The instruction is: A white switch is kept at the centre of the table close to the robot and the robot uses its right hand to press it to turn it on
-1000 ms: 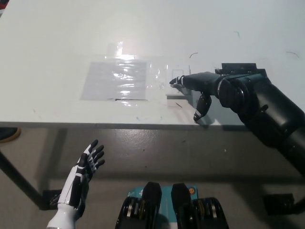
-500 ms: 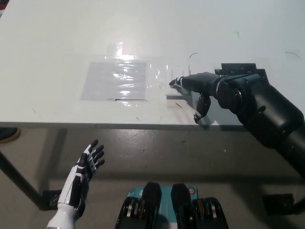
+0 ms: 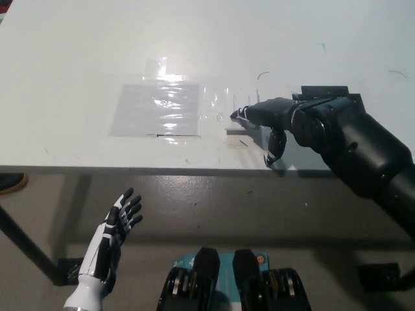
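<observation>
The white switch [image 3: 240,98] lies flat on the white table [image 3: 78,58], near the front edge at the centre. Only its far part shows, because my black right hand [image 3: 264,116] lies across it. That hand reaches in from the right with its fingers stretched out to the left, and a fingertip [image 3: 235,115] rests at the switch's near-left corner. Its thumb hangs down toward the table edge, and it holds nothing. My white left hand [image 3: 115,228] rests low at the lower left, below the table, open with its fingers spread.
A shiny clear sheet [image 3: 157,108] is taped to the table just left of the switch. The table's front edge [image 3: 130,170] runs across the picture, with grey floor below it. Faint pen marks [image 3: 262,74] dot the far right of the table.
My right hand has crept slightly toward the table's front edge, and the switch shows no less than a second ago. The left hand has not moved.
</observation>
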`<control>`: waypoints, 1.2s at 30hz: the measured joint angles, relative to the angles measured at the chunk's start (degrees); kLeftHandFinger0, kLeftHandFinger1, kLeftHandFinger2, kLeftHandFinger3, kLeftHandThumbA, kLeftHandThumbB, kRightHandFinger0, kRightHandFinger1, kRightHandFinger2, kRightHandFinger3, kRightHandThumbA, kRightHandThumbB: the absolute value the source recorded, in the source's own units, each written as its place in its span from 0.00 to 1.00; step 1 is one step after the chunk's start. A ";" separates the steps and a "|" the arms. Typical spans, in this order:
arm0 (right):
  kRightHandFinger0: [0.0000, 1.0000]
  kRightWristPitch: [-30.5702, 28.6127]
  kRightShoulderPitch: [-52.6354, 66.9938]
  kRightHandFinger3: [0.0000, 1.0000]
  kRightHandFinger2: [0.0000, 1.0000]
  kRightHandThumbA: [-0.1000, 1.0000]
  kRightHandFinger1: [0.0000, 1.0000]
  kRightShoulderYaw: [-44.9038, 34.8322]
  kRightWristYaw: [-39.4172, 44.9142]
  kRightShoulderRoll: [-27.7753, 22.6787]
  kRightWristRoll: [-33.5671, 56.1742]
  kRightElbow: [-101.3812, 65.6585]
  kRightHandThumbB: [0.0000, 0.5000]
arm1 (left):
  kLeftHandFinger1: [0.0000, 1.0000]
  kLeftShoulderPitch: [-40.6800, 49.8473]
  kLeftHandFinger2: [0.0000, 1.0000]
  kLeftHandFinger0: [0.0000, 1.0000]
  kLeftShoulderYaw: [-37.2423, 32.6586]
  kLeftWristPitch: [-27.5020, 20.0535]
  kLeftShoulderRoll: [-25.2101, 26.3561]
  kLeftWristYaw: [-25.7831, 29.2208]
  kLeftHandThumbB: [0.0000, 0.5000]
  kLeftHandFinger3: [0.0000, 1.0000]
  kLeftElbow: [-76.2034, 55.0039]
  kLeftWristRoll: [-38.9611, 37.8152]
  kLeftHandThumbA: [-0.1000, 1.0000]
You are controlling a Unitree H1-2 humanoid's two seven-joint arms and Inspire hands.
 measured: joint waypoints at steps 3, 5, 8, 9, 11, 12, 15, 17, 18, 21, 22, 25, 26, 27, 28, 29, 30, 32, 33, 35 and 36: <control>1.00 0.04 -0.01 1.00 1.00 1.00 1.00 -4.20 0.90 -0.11 1.67 -2.65 0.54 | 1.00 0.00 1.00 1.00 0.01 0.01 0.00 0.00 0.10 1.00 -0.16 0.00 1.00; 1.00 0.06 -0.66 1.00 1.00 1.00 1.00 -7.61 1.49 -0.65 3.13 -4.90 0.53 | 1.00 -0.01 1.00 1.00 0.03 0.02 0.04 0.00 0.09 1.00 -0.23 0.00 1.00; 1.00 0.68 -2.25 1.00 1.00 1.00 1.00 -13.42 2.62 -2.49 5.82 -9.81 0.60 | 1.00 -0.01 1.00 1.00 0.05 0.02 0.07 0.00 0.13 1.00 -0.28 0.02 1.00; 1.00 0.90 -2.81 1.00 1.00 1.00 1.00 -14.96 2.96 -3.13 6.75 -11.15 0.64 | 1.00 0.00 1.00 1.00 0.07 0.02 0.08 0.00 0.14 1.00 -0.28 0.02 1.00; 1.00 1.40 -3.97 1.00 1.00 1.00 1.00 -18.98 3.88 -4.88 9.09 -14.84 0.66 | 1.00 -0.01 1.00 1.00 0.12 0.01 0.08 -0.01 0.13 1.00 -0.27 -0.08 1.00; 1.00 1.74 -4.18 1.00 1.00 1.00 1.00 -20.40 4.29 -5.61 9.97 -16.61 0.66 | 1.00 -0.01 1.00 1.00 0.12 0.01 0.07 -0.02 0.09 1.00 -0.26 -0.12 1.00; 1.00 2.92 -4.15 1.00 1.00 1.00 1.00 -24.42 5.80 -8.89 12.86 -23.92 0.57 | 1.00 0.00 1.00 1.00 0.19 -0.02 0.07 -0.01 0.08 1.00 -0.19 -0.16 0.99; 1.00 3.54 -2.57 1.00 1.00 1.00 1.00 -26.31 6.41 -10.72 14.28 -28.94 0.53 | 1.00 0.00 1.00 1.00 0.19 -0.02 0.03 0.00 0.06 1.00 -0.05 -0.18 0.99; 1.00 3.76 -2.00 1.00 1.00 1.00 1.00 -26.91 6.52 -11.11 14.70 -30.56 0.52 | 1.00 -0.01 1.00 1.00 0.18 -0.02 0.03 -0.01 0.05 1.00 0.02 -0.18 0.99; 1.00 5.29 2.82 1.00 1.00 1.00 1.00 -29.70 7.00 -12.58 17.19 -37.70 0.53 | 1.00 0.00 1.00 1.00 0.18 -0.01 0.04 0.00 0.07 1.00 0.27 -0.16 1.00; 1.00 5.75 4.64 1.00 1.00 1.00 1.00 -30.60 7.06 -12.84 17.98 -39.57 0.56 | 1.00 0.00 1.00 1.00 0.18 -0.01 0.04 0.00 0.07 1.00 0.33 -0.16 1.00; 1.00 7.45 11.50 1.00 1.00 1.00 1.00 -34.08 7.08 -12.94 20.94 -46.82 0.49 | 1.00 0.01 1.00 1.00 0.18 0.02 0.05 0.00 0.05 1.00 0.49 -0.14 1.00; 1.00 7.75 13.48 1.00 1.00 1.00 1.00 -35.10 7.08 -12.89 21.58 -48.31 0.46 | 1.00 0.01 1.00 1.00 0.17 0.02 0.04 0.00 0.06 1.00 0.53 -0.14 1.00; 1.00 8.04 15.86 1.00 1.00 1.00 1.00 -36.25 7.03 -12.77 22.66 -50.59 0.45 | 1.00 0.00 1.00 1.00 0.16 0.02 0.03 0.00 0.06 1.00 0.64 -0.14 1.00; 1.00 8.24 19.75 1.00 1.00 1.00 1.00 -38.04 6.90 -12.43 24.08 -53.65 0.44 | 1.00 0.00 1.00 1.00 0.15 0.03 0.02 0.00 0.06 1.00 0.71 -0.14 1.00; 1.00 8.26 23.58 1.00 1.00 1.00 1.00 -39.57 6.65 -11.86 25.23 -56.22 0.40 | 1.00 0.01 1.00 1.00 0.14 0.03 0.03 0.00 0.06 1.00 0.72 -0.15 1.00; 1.00 8.22 26.31 1.00 1.00 1.00 1.00 -40.52 6.45 -11.22 26.18 -57.74 0.39 | 1.00 0.02 1.00 1.00 0.16 0.03 0.04 0.00 0.06 1.00 0.72 -0.14 1.00; 1.00 8.14 33.15 1.00 1.00 0.97 1.00 -42.71 5.79 -8.86 28.23 -60.03 0.40 | 1.00 0.06 1.00 1.00 0.15 0.03 0.02 0.00 0.06 1.00 0.70 -0.15 1.00; 1.00 7.96 36.78 1.00 1.00 0.93 1.00 -43.77 5.29 -7.18 29.56 -60.64 0.33 | 1.00 0.08 1.00 1.00 0.12 0.04 0.00 -0.01 0.05 1.00 0.71 -0.15 1.00; 1.00 7.46 42.78 1.00 1.00 0.90 1.00 -45.59 4.16 -3.37 31.53 -60.67 0.29 | 1.00 0.08 1.00 1.00 0.09 0.04 -0.03 0.00 0.06 1.00 0.70 -0.15 1.00; 1.00 7.05 45.81 1.00 1.00 0.90 1.00 -46.57 3.37 -0.93 32.63 -60.44 0.27 | 1.00 0.08 1.00 1.00 0.08 0.04 -0.02 -0.01 0.07 1.00 0.69 -0.15 1.00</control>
